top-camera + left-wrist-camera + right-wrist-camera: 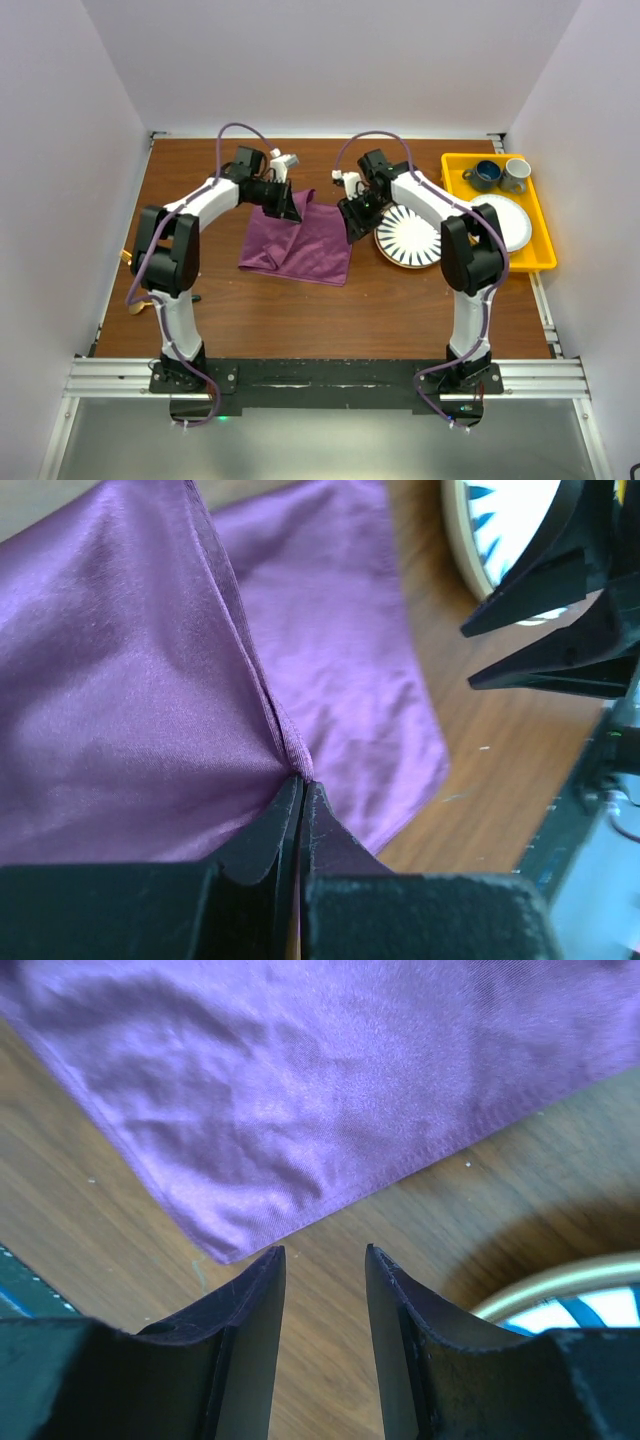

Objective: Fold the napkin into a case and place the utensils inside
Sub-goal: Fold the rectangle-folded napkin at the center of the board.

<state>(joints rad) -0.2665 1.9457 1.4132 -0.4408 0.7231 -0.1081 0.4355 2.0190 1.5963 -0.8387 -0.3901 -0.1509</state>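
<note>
Table (400,310): brown wood. My two arms reach in from its near edge, and the cloth lies about mid-table.
Yellow tray (548,262): sits at the table's far right corner and runs along the right edge, holding crockery.
Napkin (305,250): plum-purple. It lies mid-table, rumpled along its left side and flat on the right, and is not yet a case. Its left edge is drawn up over the rest.
Striped plate (408,236): round, with blue rays on white. It rests on the table just right of the napkin, between the cloth and the tray.
White plate (512,222): lies in the near half of the tray, partly behind my right arm.
Left gripper (300,780): fingers are pressed together, pinching the raised edge of the napkin's left part. Cloth falls away on both sides of the tips.
Right gripper (322,1255): fingers are spread and hold nothing. It is poised over bare wood just off the napkin's right corner, with the striped plate's rim close beside it.
Mugs: a blue mug (483,176) and a grey mug (516,175) stand side by side at the tray's far end.
Utensils (136,304): gold-coloured pieces at the table's left edge, mostly hidden behind my left arm and too small to tell apart.
</note>
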